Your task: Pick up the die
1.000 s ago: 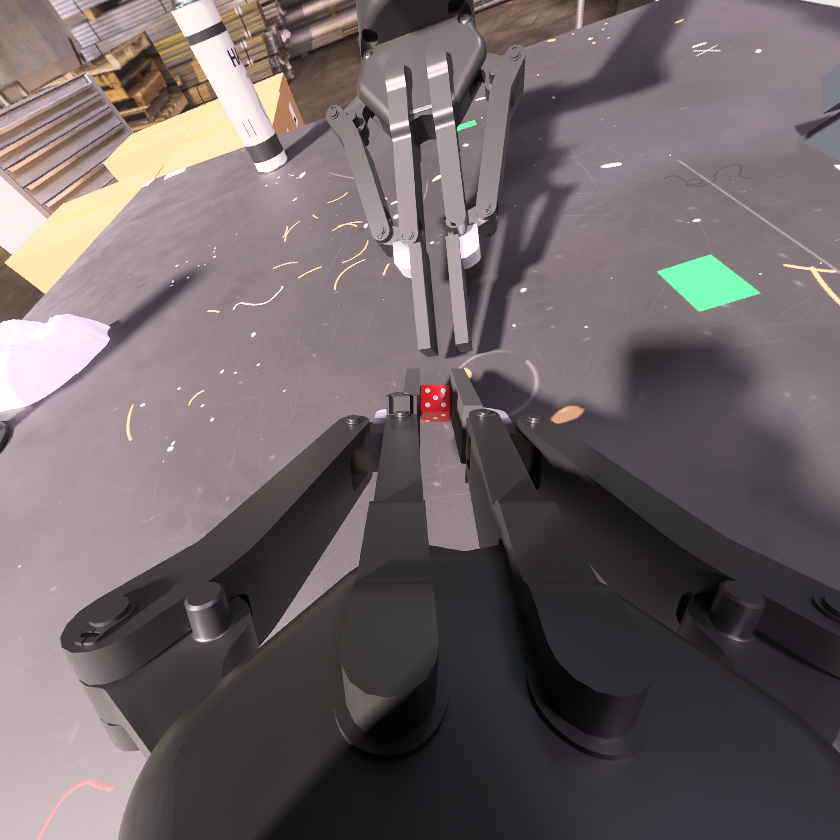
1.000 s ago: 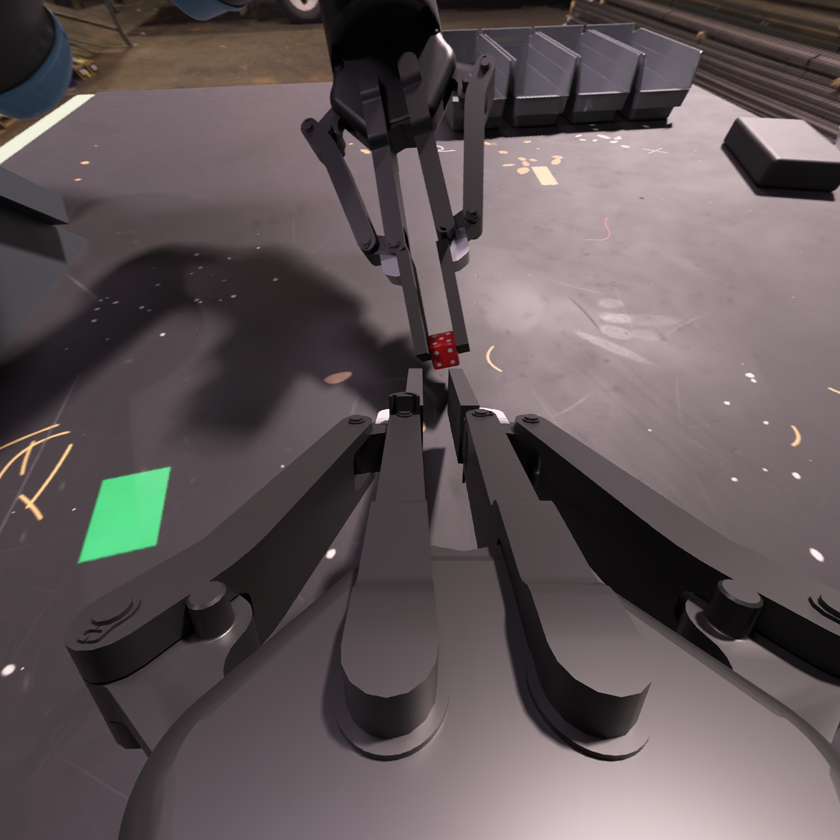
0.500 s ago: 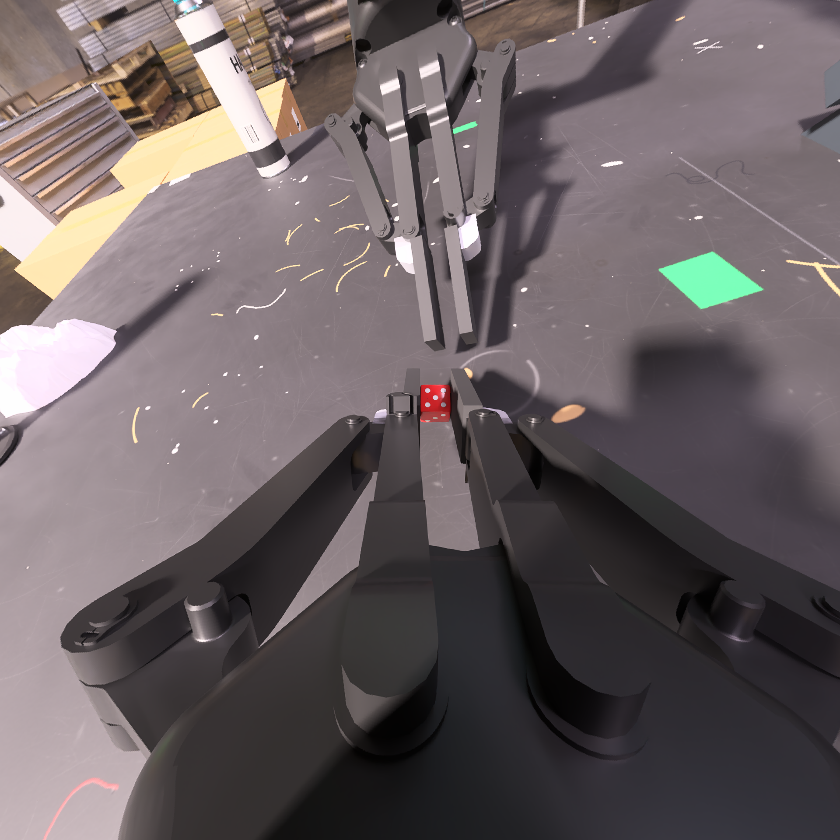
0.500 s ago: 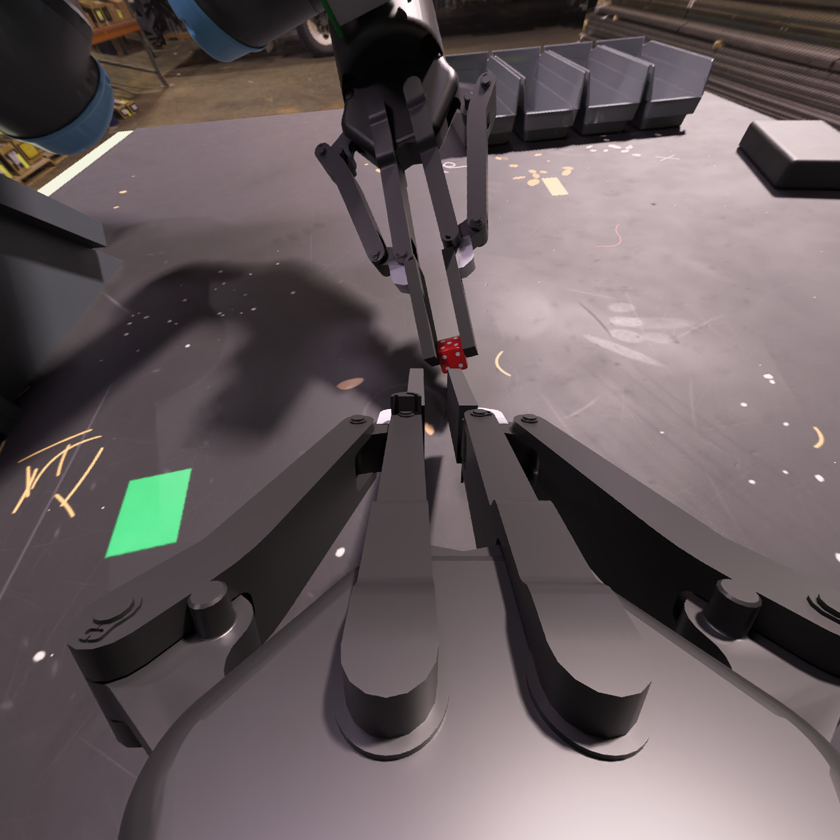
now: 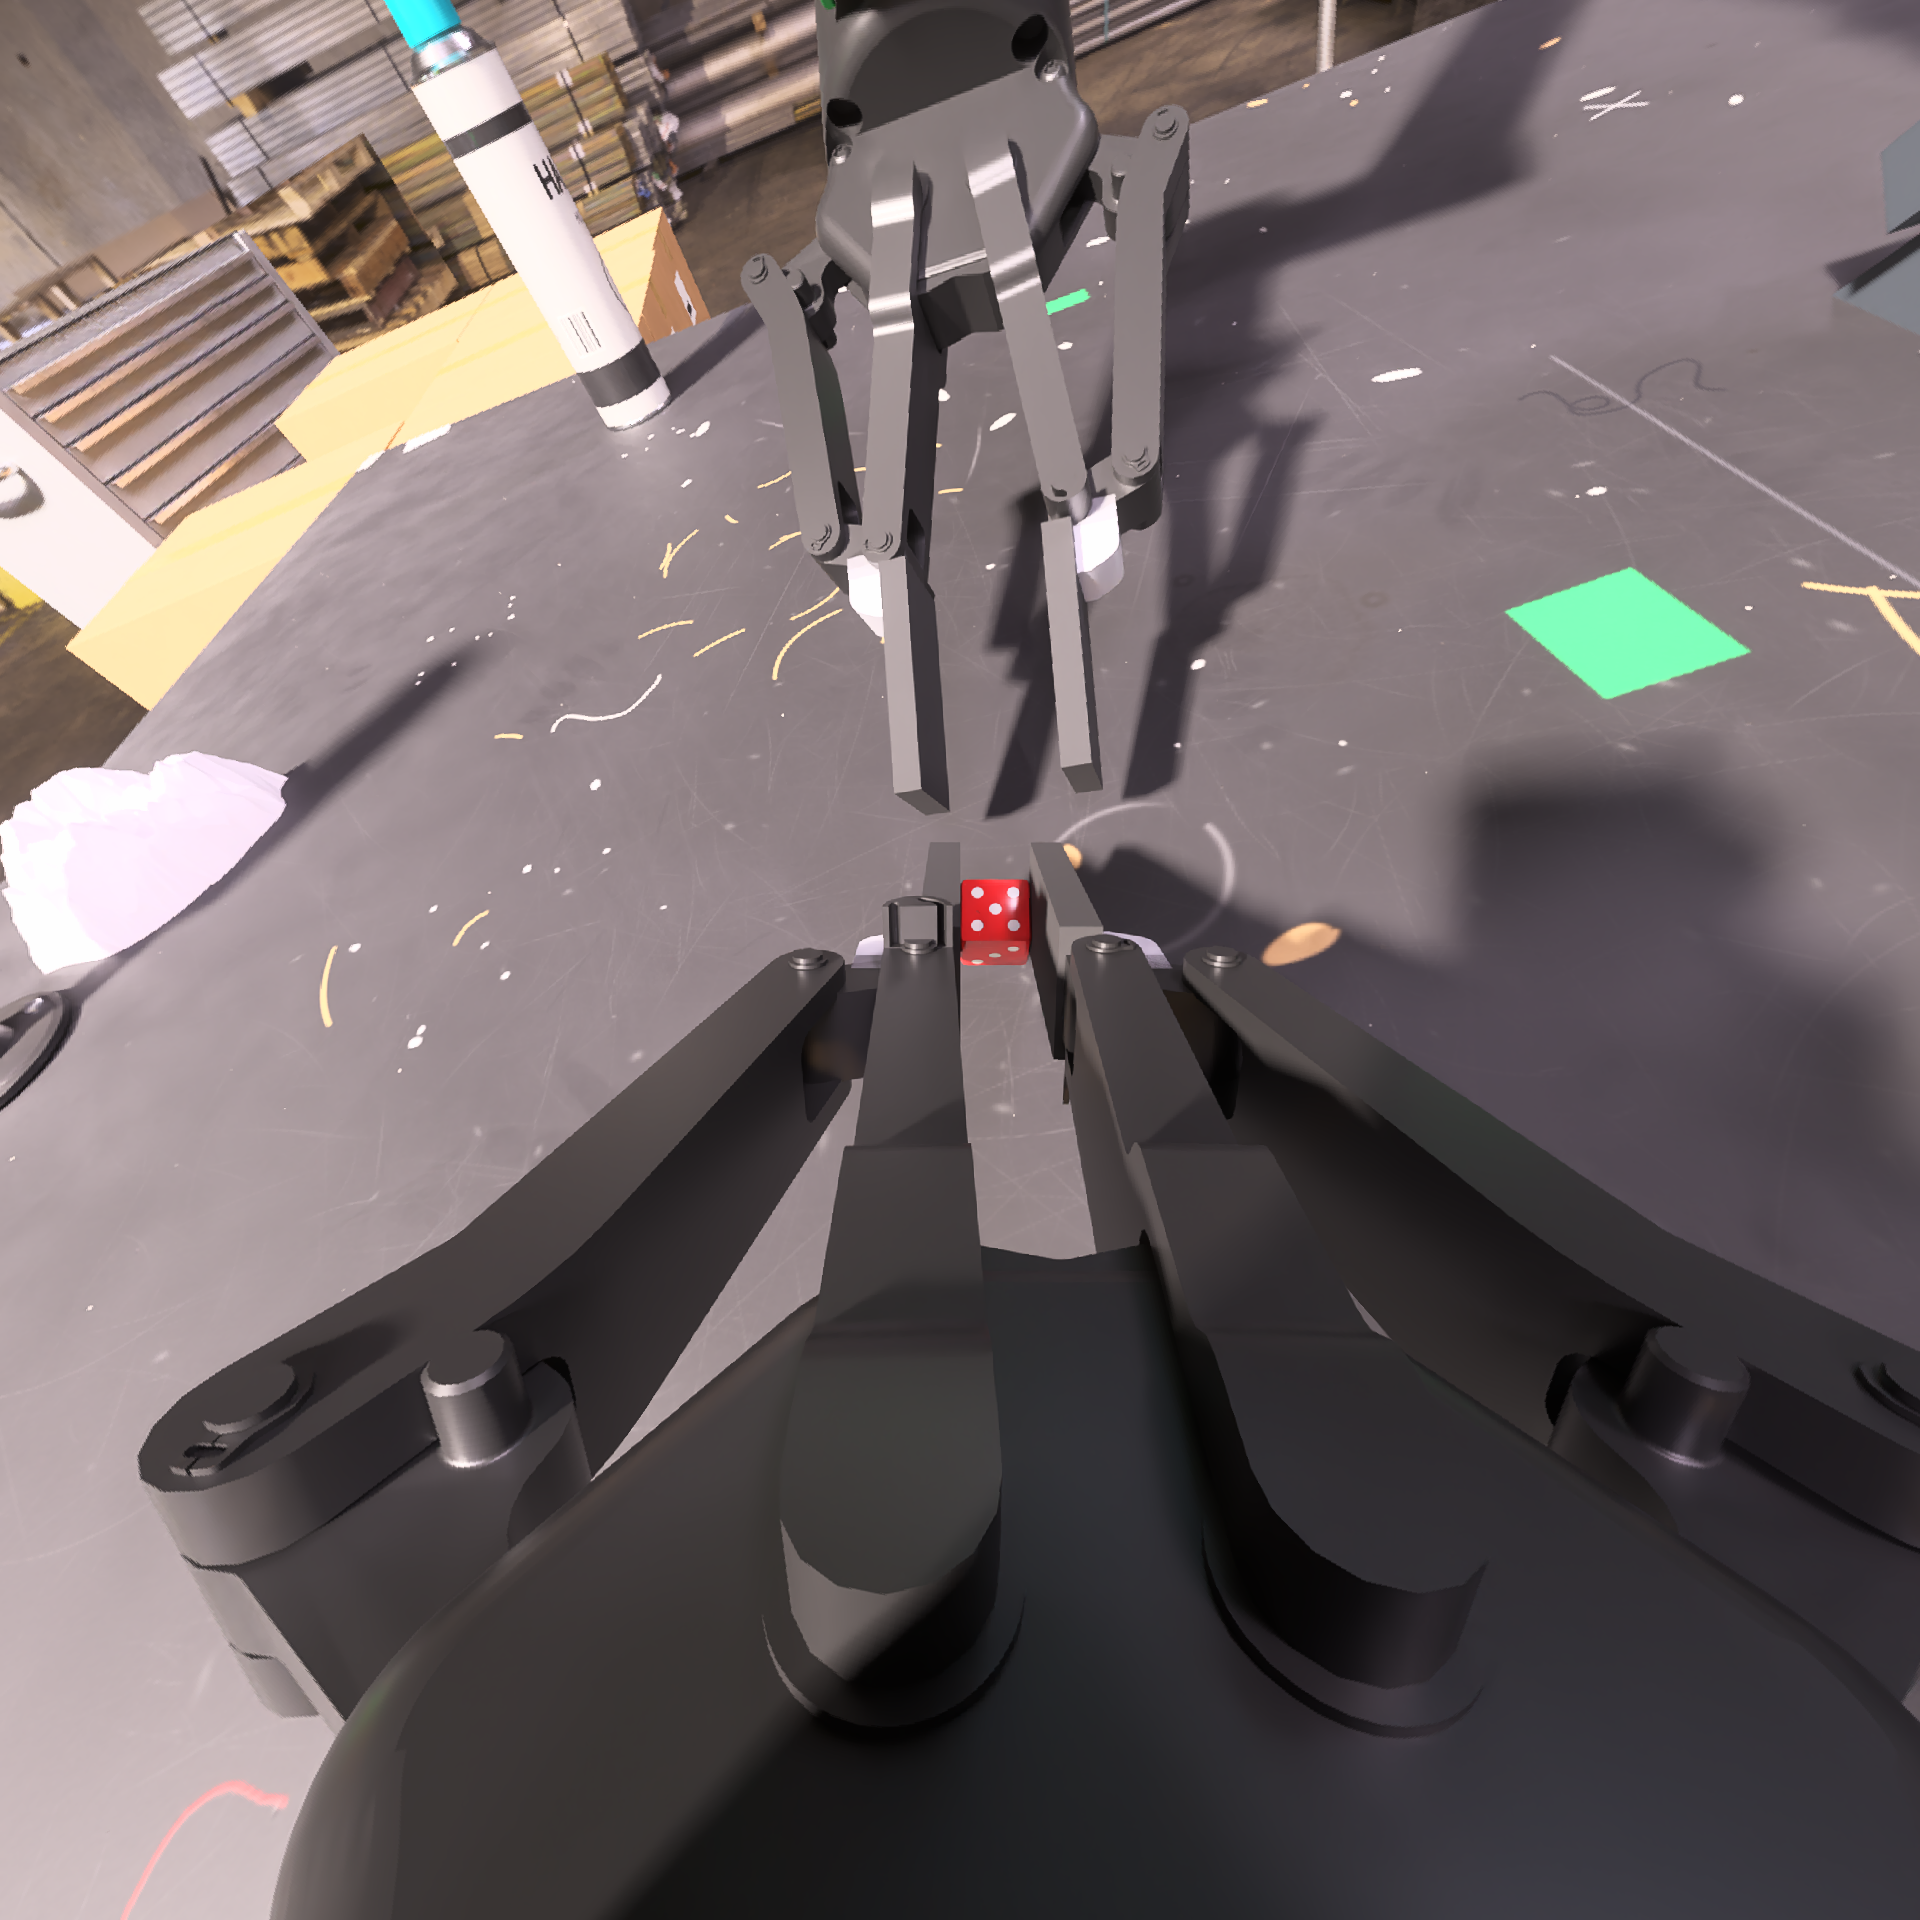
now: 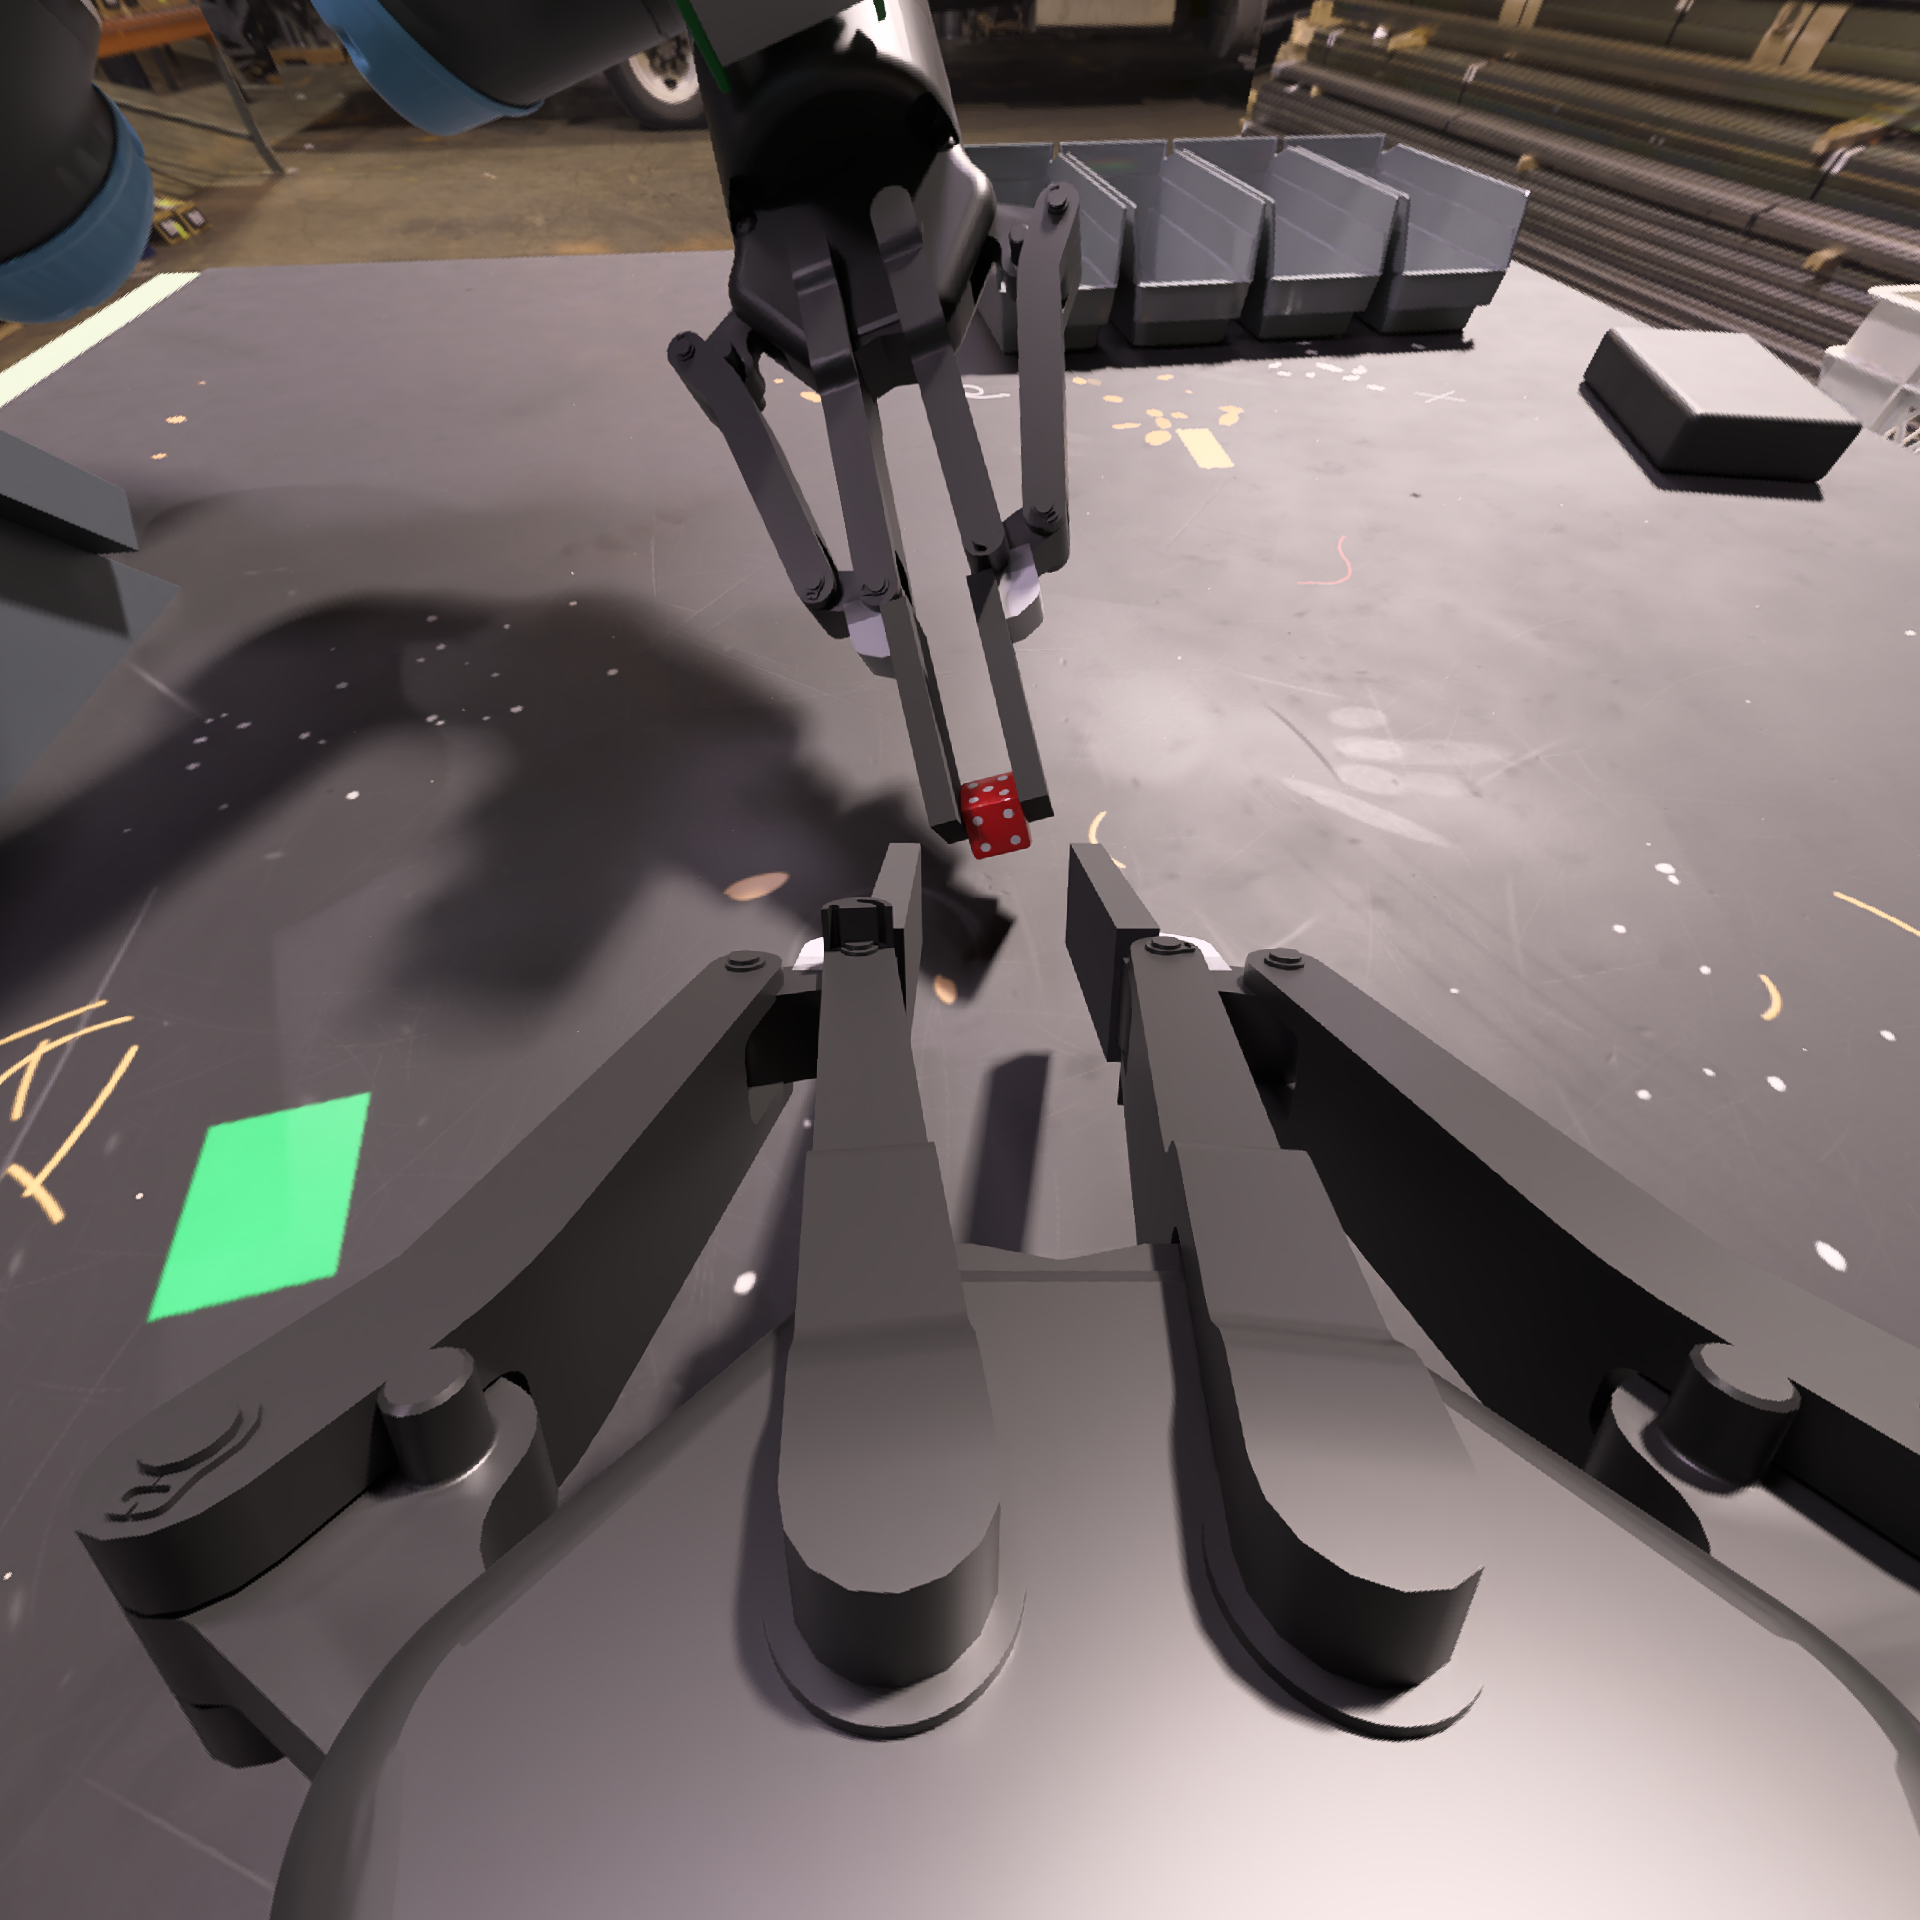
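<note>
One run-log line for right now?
left gripper: shut on red die, off table | right gripper: open, empty, facing die

Red die point(image 5: 994, 910), white pips

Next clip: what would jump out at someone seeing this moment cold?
The red die first, pinched between the left gripper's fingertips at the centre. Facing it, the right gripper hangs with its fingers parted and nothing between them. Then the bright green square on the dark table, off to the side.
</note>
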